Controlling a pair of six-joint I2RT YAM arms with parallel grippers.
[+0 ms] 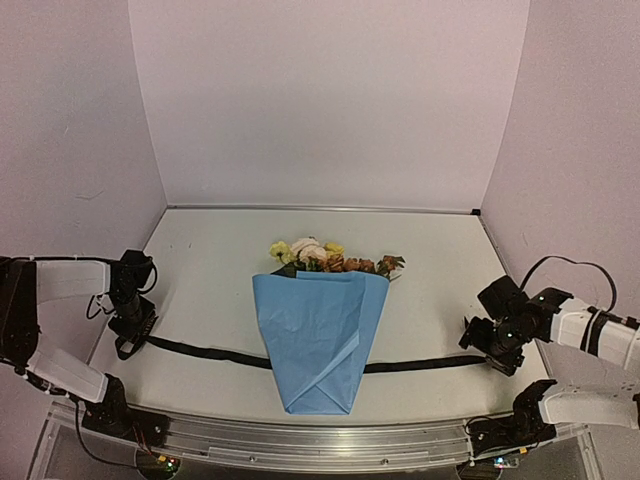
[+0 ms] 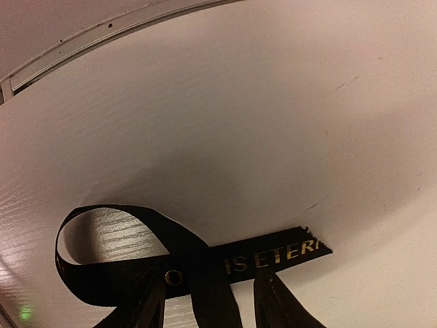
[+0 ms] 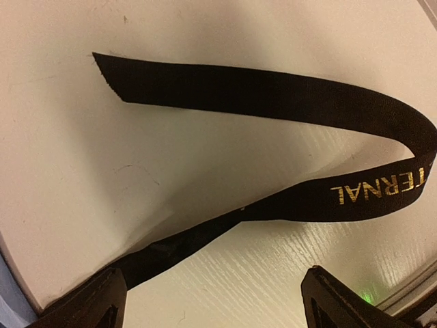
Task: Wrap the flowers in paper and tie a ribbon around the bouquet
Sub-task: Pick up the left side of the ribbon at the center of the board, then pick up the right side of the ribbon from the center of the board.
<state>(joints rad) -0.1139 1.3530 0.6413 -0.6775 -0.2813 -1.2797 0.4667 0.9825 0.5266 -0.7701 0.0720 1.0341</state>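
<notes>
Bouquet [image 1: 322, 335]: lies flat at the centre of the top view, blooms toward the upper edge, pointed foot toward the lower edge. Looks wrapped already: flowers [image 1: 318, 254] tucked inside the light blue paper [image 1: 318, 330], folded into a cone, only yellow, cream and rust heads peeping above its rim. Leaves the tying undone, by the look of it. At far left of the top view, left gripper [image 1: 128, 338]: hangs low over one end of the ribbon [image 1: 200, 352]; in the left wrist view stands partly open, a finger on either side of the black band where it curls into a small loop, with no clamp on it to be seen. Runs on rightward as a flat black line across the table [image 1: 200, 250], slips beneath the lower half of the cone, comes out on the other side and ends at the right of the frame. Shows no knot and no turn around the paper anywhere. At far right, right gripper [image 1: 478, 345]: sits low by that other end; in the right wrist view gapes wide and holds nothing, the gold-lettered band curving ahead of it and slanting down close past the finger at lower left. Calls, most likely, for both ends to be lifted, crossed over the cone and knotted. As for the table: off-white, matte, faintly grained, lightly scuffed, with a metal rail [image 1: 300, 432] along the bottom of the top view. Around it, walls [image 1: 330, 100]: plain pale lilac at left, back and right.
</notes>
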